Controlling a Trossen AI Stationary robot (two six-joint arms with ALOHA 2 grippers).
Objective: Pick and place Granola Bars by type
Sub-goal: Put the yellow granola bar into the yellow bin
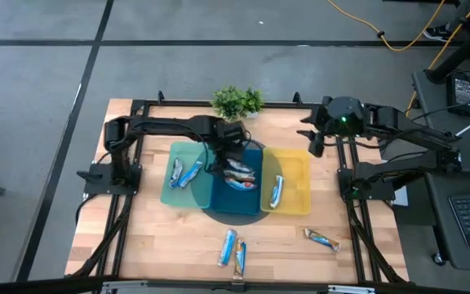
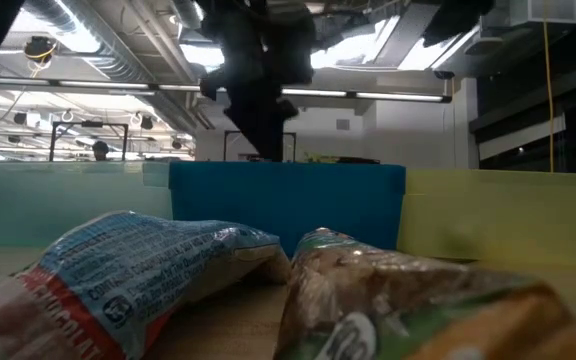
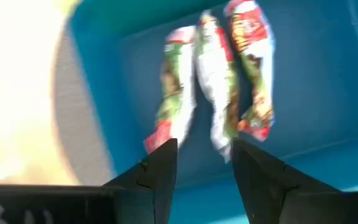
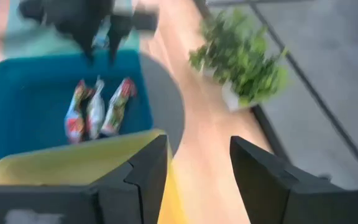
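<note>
Bars [image 1: 241,174] lie three together in the blue bin [image 1: 252,196], directly beneath the left gripper [image 1: 223,162], whose fingers stand apart and hold nothing. Two more sit in the green bin [image 1: 172,194], one in the yellow bin [image 1: 298,196]. Three remain loose on the bench [image 1: 161,237] at the front: a pair [image 1: 233,248] with long axes running front to back, about as near either arm, and a single [image 1: 322,239] on the right. The right gripper [image 1: 315,140], part open and empty, is moving high up near the yellow bin's back right corner.

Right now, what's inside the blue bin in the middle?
The blue bin holds three granola bars lying side by side. The left pincer hovers open above them; its arm covers part of the bin from above.
</note>
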